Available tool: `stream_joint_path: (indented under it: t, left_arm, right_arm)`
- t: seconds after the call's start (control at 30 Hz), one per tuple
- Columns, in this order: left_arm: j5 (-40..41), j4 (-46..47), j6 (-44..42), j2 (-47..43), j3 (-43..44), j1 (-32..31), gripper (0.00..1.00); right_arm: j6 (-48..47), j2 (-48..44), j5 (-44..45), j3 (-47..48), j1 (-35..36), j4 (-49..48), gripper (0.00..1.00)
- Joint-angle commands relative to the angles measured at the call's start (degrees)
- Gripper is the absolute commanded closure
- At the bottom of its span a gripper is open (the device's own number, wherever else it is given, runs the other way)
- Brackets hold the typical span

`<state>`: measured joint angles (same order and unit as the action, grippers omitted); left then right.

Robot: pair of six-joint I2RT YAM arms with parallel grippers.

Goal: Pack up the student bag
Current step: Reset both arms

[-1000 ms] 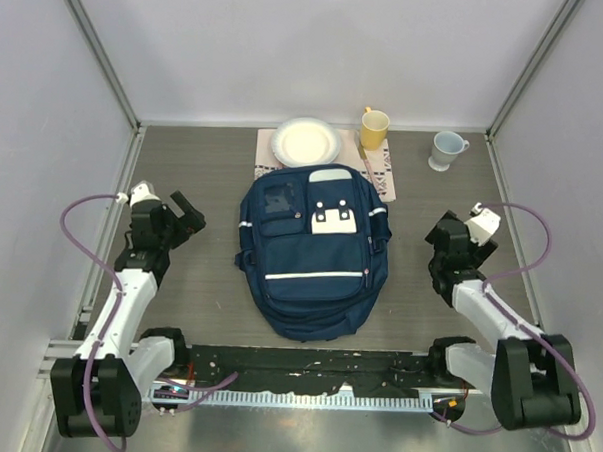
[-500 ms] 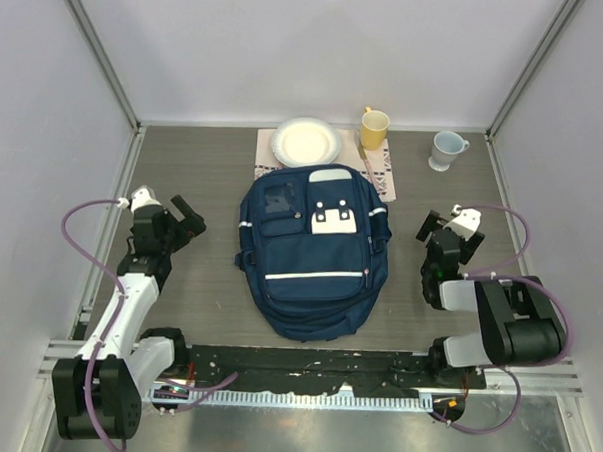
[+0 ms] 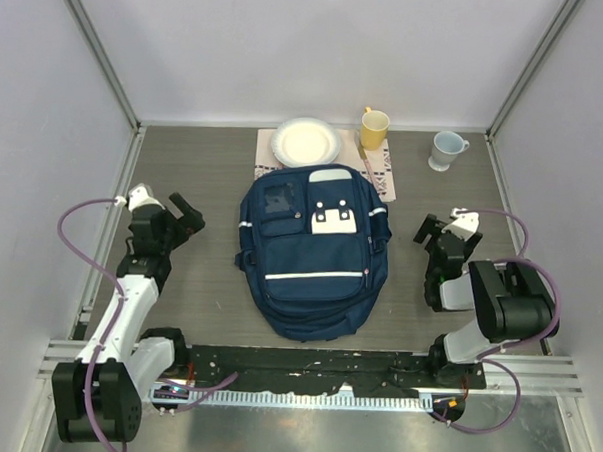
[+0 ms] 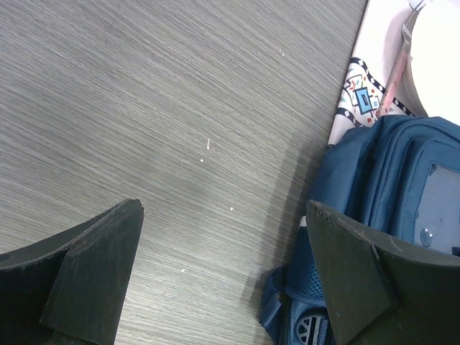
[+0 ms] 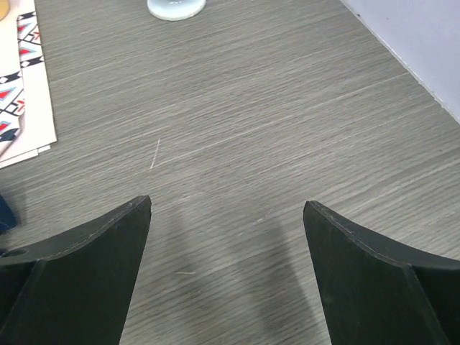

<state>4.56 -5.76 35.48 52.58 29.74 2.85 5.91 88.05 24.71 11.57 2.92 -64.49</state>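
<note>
The student bag (image 3: pixel 312 252) lies flat in the middle of the table, navy with thin white stripes and a white buckled patch; it looks zipped. My left gripper (image 3: pixel 189 211) hovers left of the bag, open and empty. In the left wrist view the left gripper (image 4: pixel 223 207) spans bare table, and the bag's upper corner (image 4: pixel 402 180) sits beside its right finger (image 4: pixel 359 280). My right gripper (image 3: pixel 433 232) is to the right of the bag, open with nothing in it. The right wrist view shows the right gripper (image 5: pixel 227 203) over bare wood grain.
Behind the bag a white plate (image 3: pixel 306 142) rests on a patterned mat (image 3: pixel 384 175), with a yellow mug (image 3: pixel 374 127) beside it. A pale mug (image 3: pixel 446 148) stands at the back right. Grey walls close in the table on three sides.
The right arm has swung its elbow away from the table's front edge and its gripper has shifted slightly left toward the bag. The left gripper has barely moved. The bag has stayed put.
</note>
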Motion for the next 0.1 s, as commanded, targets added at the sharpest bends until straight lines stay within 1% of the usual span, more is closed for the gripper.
stream_joint_path:
  t: [0.0, 0.07]
  left_arm:
    - [1.8, 5.1, -1.7, -1.3, -0.3, -0.1, 0.00]
    - [2.8, 5.5, -1.9, -1.4, -0.3, -0.2, 0.00]
  right_arm:
    - [-0.5, 0.2, -1.0, 1.2, 0.1, -4.9, 0.08]
    - [-0.4, 0.2, -1.0, 1.2, 0.0, -4.8, 0.07]
